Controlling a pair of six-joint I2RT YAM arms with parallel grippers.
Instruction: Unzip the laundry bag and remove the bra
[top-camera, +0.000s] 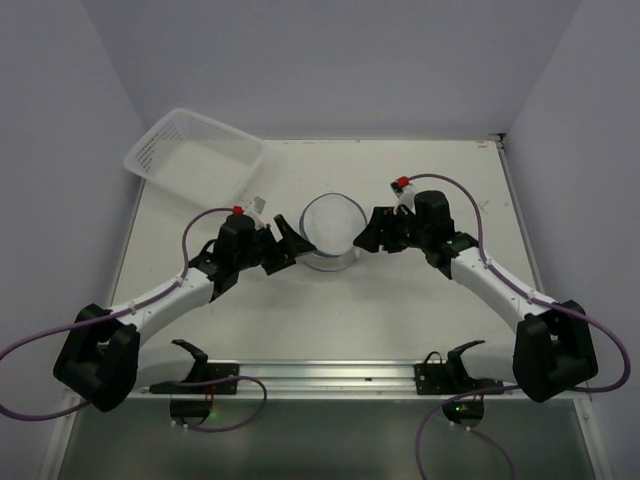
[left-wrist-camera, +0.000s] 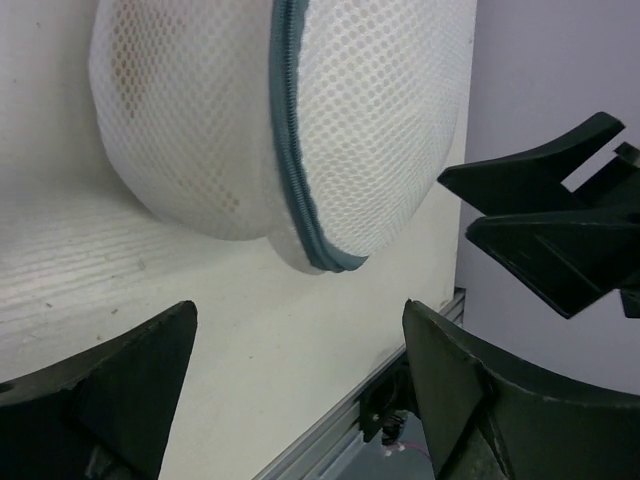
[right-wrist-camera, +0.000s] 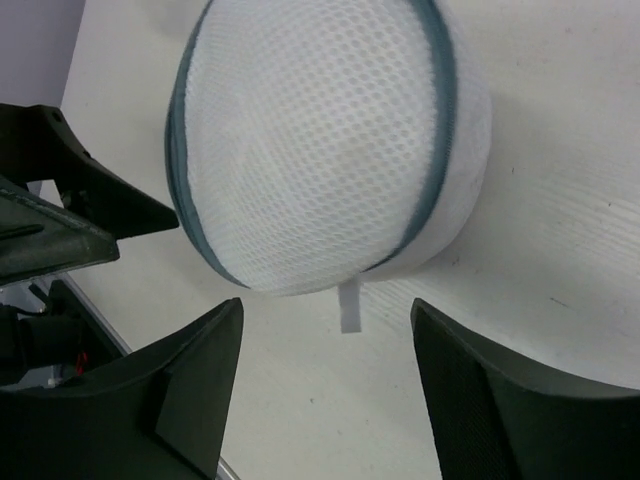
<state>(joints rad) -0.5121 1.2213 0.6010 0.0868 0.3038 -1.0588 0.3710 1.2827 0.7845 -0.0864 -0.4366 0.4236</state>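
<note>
The laundry bag (top-camera: 331, 230) sits mid-tabletop (top-camera: 330, 320), its dark zipper (left-wrist-camera: 290, 150) shut wherever it shows, so I judge that both the unzipping and taking out the bra are yet to do. The left gripper (top-camera: 283, 245) and right gripper (top-camera: 370, 232) flank it, jaws apart, holding nothing. The mesh hides its contents; the basket (top-camera: 160, 150) at the far left corner shows nothing inside.

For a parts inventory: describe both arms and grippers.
The left arm and right arm match: white links, black joints. The left gripper and right gripper are black with wedge-shaped fingers. Each arm carries a purple cable and a red wrist cap.
</note>
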